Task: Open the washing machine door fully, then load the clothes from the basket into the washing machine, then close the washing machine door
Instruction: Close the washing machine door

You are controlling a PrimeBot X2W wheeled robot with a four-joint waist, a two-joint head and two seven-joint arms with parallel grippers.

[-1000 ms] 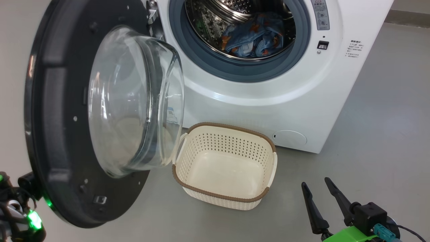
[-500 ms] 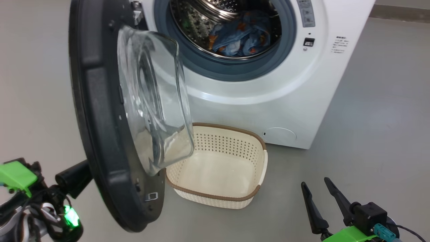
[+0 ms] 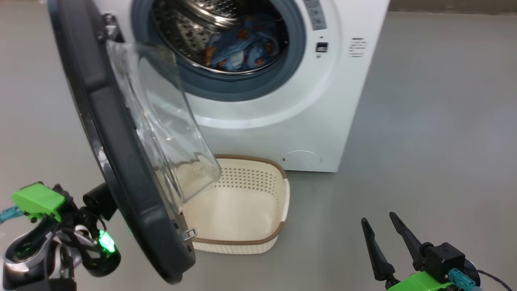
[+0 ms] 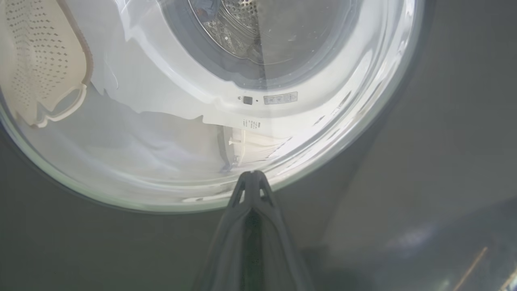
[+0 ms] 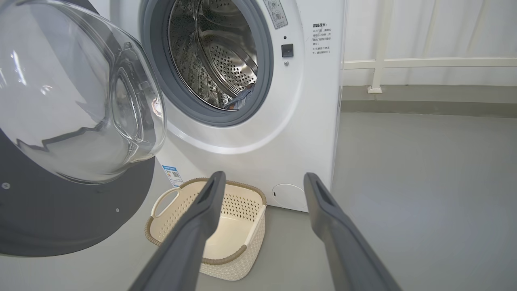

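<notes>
**Head view.** Found the door (image 3: 109, 133) partly swung and nearly edge-on, hinged at the left of the washing machine (image 3: 291, 121). Noted a wide glossy black rim around a bulging clear glass bowl (image 3: 161, 133), hard and smooth. Found the clothes (image 3: 242, 48), soft crumpled blue fabric with orange print, low in the perforated steel drum (image 3: 177, 36) behind a grey rubber gasket (image 3: 242, 87). Found the basket (image 3: 242, 241) empty on the floor (image 3: 424, 141), just in front of the machine and partly beneath the door. Recorded it as cream perforated plastic, rounded, with a brown woven-look rim. Judged loading done and door closing in hand. Located the left arm (image 3: 60, 238) behind the door's outer face, placed there, by judgement, to push. Located the right claw (image 3: 377, 218) low right, well apart from everything, fingers spread and empty. Judged it kept clear of the door's swing.

**Left wrist view.** Found the left claw (image 4: 251, 178) closed, tips together, holding nothing, aimed at the junction of glass and black rim. Contact likely, not confirmed. Judged closed to give one blunt point against a slick face offering no grip.

**Right wrist view.** Confirmed long dark fingers wide apart, pointing toward the basket and the machine's lower front. Noted a small blue label (image 5: 173, 173) beside the bowl.
</notes>
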